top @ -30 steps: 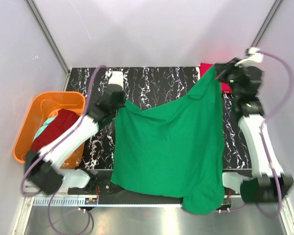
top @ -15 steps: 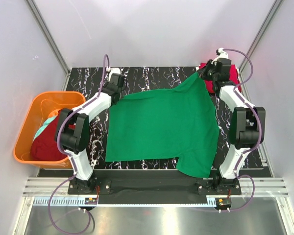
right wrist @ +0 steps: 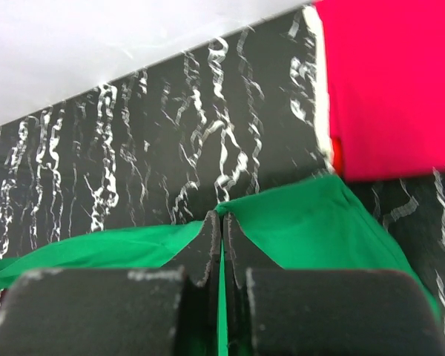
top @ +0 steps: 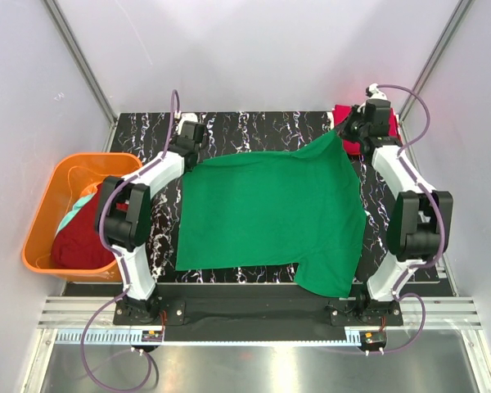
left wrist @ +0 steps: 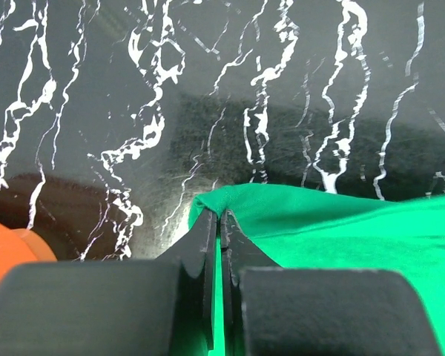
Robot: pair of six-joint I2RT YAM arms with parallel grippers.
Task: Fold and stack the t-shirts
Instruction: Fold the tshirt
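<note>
Seen from the top camera, the kelly green t-shirt (top: 270,213) of soft cotton lies spread nearly flat across the black, white-veined marble table (top: 254,127). Its near right part reaches the table's front edge. The left gripper (top: 198,160) sits at the shirt's far left corner and the right gripper (top: 344,137) at its far right corner, both raised over the table, the right one higher. From this height I cannot tell how their jaws stand. Just behind the right gripper, a bright crimson red t-shirt (top: 380,123) lies in the far right corner. Left of the table, the orange plastic basket (top: 45,217) holds a dark maroon t-shirt (top: 82,241), with a pale teal garment (top: 80,206) beside it.

In the left wrist camera, the left gripper (left wrist: 219,219) has its fingers pressed together, clamped on a small fold at the corner of the green t-shirt (left wrist: 341,230). The held corner is lifted off the table (left wrist: 208,89). A curve of the orange plastic basket (left wrist: 7,248) shows at lower left.

In the right wrist camera, the right gripper (right wrist: 221,216) is likewise closed, with green cloth pinched between its fingers. The green t-shirt (right wrist: 304,215) spreads to both sides of it. The red t-shirt (right wrist: 393,81) lies just beyond, its near edge meeting the green.
</note>
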